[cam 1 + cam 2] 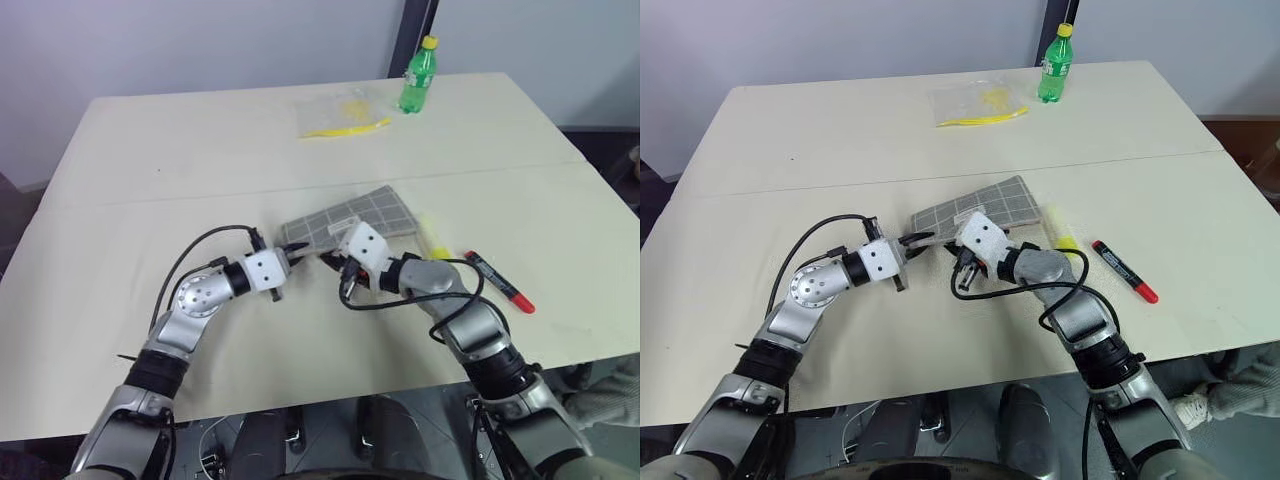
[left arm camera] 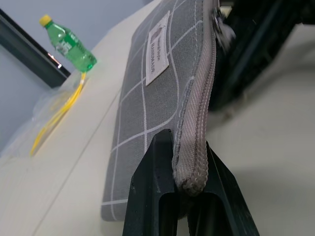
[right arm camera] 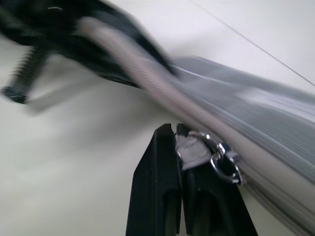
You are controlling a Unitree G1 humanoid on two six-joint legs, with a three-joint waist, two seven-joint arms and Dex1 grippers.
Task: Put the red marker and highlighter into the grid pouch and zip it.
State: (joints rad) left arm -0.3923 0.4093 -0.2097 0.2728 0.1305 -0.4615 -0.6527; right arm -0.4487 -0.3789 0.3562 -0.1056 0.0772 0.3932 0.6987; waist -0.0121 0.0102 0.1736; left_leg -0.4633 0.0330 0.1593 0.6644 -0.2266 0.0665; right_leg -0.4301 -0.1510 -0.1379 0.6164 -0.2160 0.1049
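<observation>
On the worktop [image 1: 150,180], the grid pouch [image 1: 375,215] is clamped at its zip-edge corner by the left hand [image 2: 189,184]; its zip pull [image 3: 197,147] is pinched by the right hand [image 3: 181,169], with the red marker [image 1: 497,281] at 3 o'clock.

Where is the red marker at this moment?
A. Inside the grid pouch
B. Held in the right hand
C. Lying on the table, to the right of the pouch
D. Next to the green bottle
C: the red marker lies bare on the table, on the robot's right of the grid pouch and of the highlighter; no hand touches it.
</observation>
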